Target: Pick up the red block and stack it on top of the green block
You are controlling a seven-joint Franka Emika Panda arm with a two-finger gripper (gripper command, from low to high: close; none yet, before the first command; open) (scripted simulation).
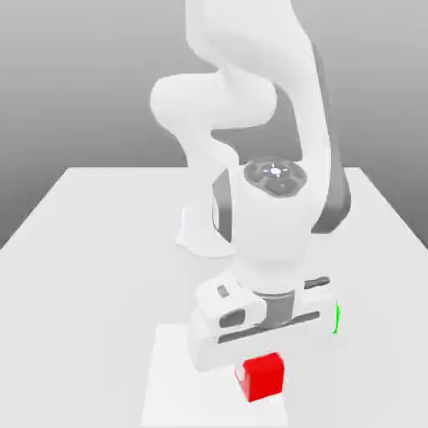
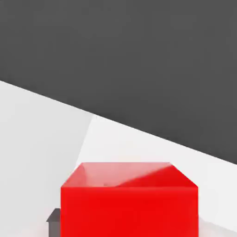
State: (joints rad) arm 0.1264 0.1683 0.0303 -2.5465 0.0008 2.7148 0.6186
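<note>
Red block (image 1: 263, 378) directly beneath the gripper (image 1: 260, 381), over the pale patch (image 1: 180, 393) on the table (image 1: 75, 309).

In the exterior view, the block sits below the white hand of the arm (image 1: 272, 213), near the patch's edge on the exterior view's right; whether it touches the surface, I cannot tell. How far open the gripper is, and whether it has hold of the block, I cannot tell either. A sliver of the green block (image 1: 337, 318) peeks out past the hand's end on the exterior view's right.
</note>
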